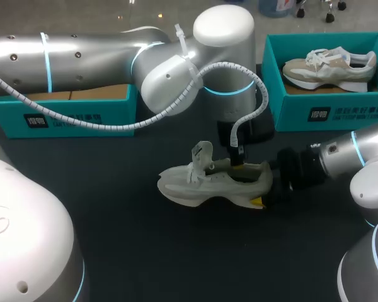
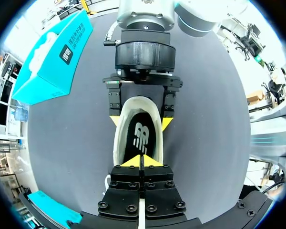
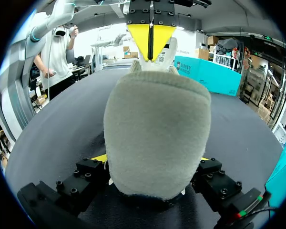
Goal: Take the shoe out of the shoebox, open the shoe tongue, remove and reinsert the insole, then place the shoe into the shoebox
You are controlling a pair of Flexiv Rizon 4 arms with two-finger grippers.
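Note:
A pale grey-white shoe (image 1: pixel 214 182) stands upright on the dark table, tongue (image 1: pixel 201 157) pulled up. My right gripper (image 1: pixel 264 189) is at the heel. In the right wrist view its fingers (image 3: pixel 93 169) press the heel (image 3: pixel 157 129) from both sides, so it is shut on the shoe. My left gripper (image 1: pixel 237 165) points down into the shoe's mouth. In the left wrist view its yellow tips (image 2: pixel 141 161) are shut together just over the black insole (image 2: pixel 140 136), and I cannot tell whether they pinch it. My right gripper (image 2: pixel 141 121) shows beyond, clasping the heel.
A teal shoebox (image 1: pixel 321 113) at the back right holds a second shoe (image 1: pixel 331 66). Another teal box (image 1: pixel 69 116) stands at the back left, partly under my left arm. The table in front of the shoe is bare dark surface (image 1: pixel 176 251).

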